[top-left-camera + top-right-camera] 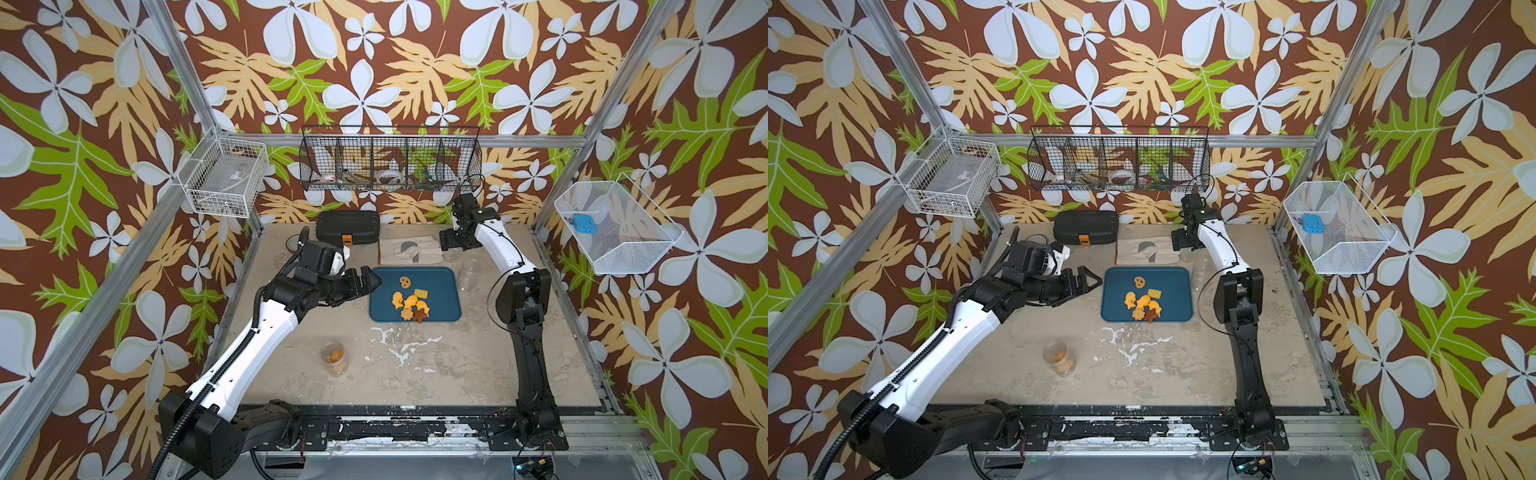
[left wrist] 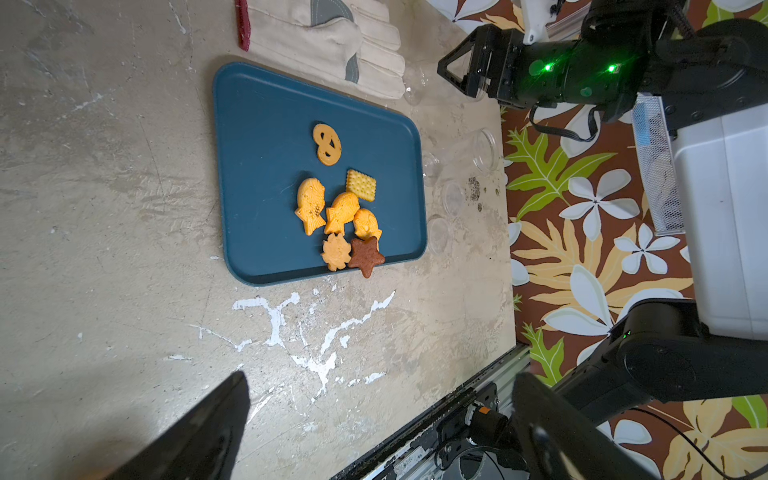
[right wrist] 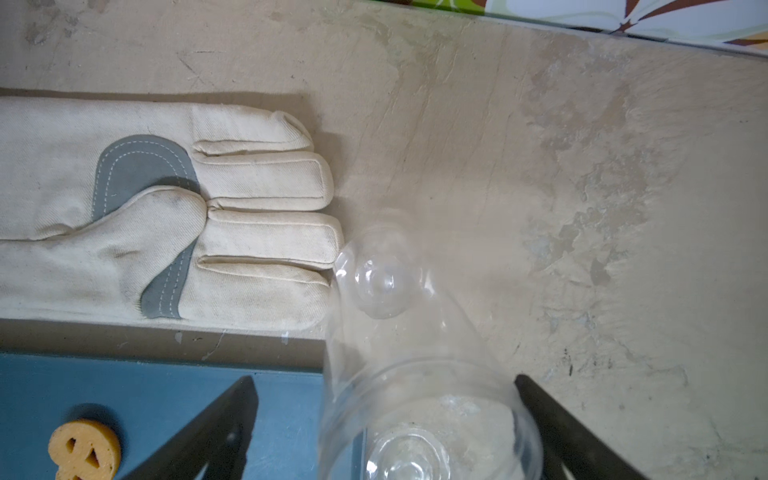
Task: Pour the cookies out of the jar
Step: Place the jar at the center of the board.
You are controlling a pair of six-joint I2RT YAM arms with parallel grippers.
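Taking the table as a clock face with 12 at the back wall, the blue tray (image 1: 442,282) sits near the centre. Loose cookies (image 1: 409,305) are heaped toward its 6 o'clock side, and a brown star cookie (image 2: 365,255) rides on the rim there. The right gripper (image 3: 384,377) hangs at about 1 o'clock from the tray, beside the fingertips of a work glove (image 1: 409,249). Its jaws are spread wide around an empty clear jar (image 3: 415,415). One finger stands well off the wall and the other is close to the rim, so I judge that nothing is clamped. The jar's outline is smeared, so it may not be settled. This arm should rise straight up and clear without brushing the jar toward the tray. The left gripper (image 1: 368,284) hovers at the tray's 9 o'clock edge, fully spread and empty. The work left, as I read it, is the filled jar (image 1: 333,358), which stands upright on bare table with orange biscuits inside. I cannot tell whether it has a lid. It lies at roughly 7 o'clock from the left gripper and well apart from it. From the right gripper it is far off, across the tray at about 8 o'clock, so the left arm is the natural one to fetch it. It should approach from the side and close on the body below the mouth. It should carry the jar upright, then tip it low over the tray's bare 10 o'clock area so nothing skips over the shallow rim.
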